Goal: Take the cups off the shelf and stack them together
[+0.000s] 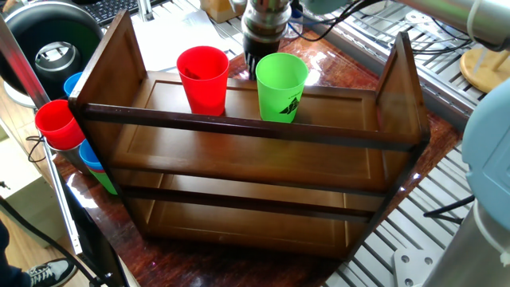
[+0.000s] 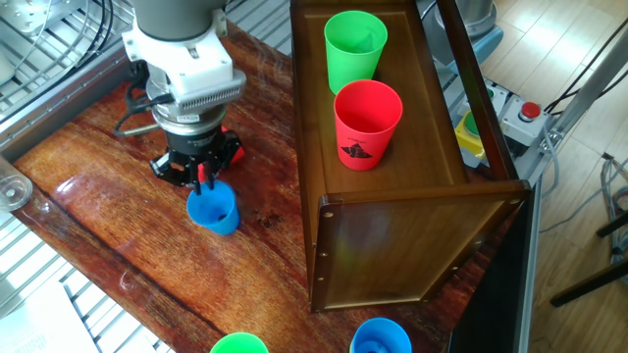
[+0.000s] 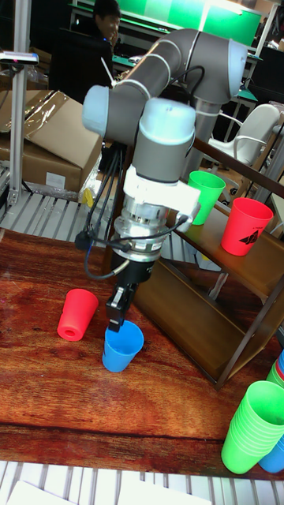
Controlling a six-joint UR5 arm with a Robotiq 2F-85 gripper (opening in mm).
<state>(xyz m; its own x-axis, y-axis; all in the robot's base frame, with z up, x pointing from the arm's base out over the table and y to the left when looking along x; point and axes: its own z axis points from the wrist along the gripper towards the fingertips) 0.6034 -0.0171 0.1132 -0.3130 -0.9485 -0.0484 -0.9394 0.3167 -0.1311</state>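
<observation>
The dark brown shelf (image 1: 239,129) carries a red cup (image 1: 203,78) and a green cup (image 1: 280,86) with a black mark, both upright on its top tier. From the other side they show as the red cup (image 2: 368,123) and the green cup (image 2: 355,49). Beside the shelf, my gripper (image 2: 204,182) is just above the rim of a blue cup (image 2: 214,209). In the tall view the blue cup (image 3: 122,346) stands on the table. Another red cup (image 3: 77,313) lies on its side close to its left.
A slanted column of red, blue and green cups (image 1: 68,131) leans at the shelf's end; in the tall view it shows as a green stack (image 3: 252,426). The reddish wooden tabletop (image 2: 98,226) borders metal roller tracks (image 2: 59,59). A black cable (image 3: 95,237) hangs from the wrist.
</observation>
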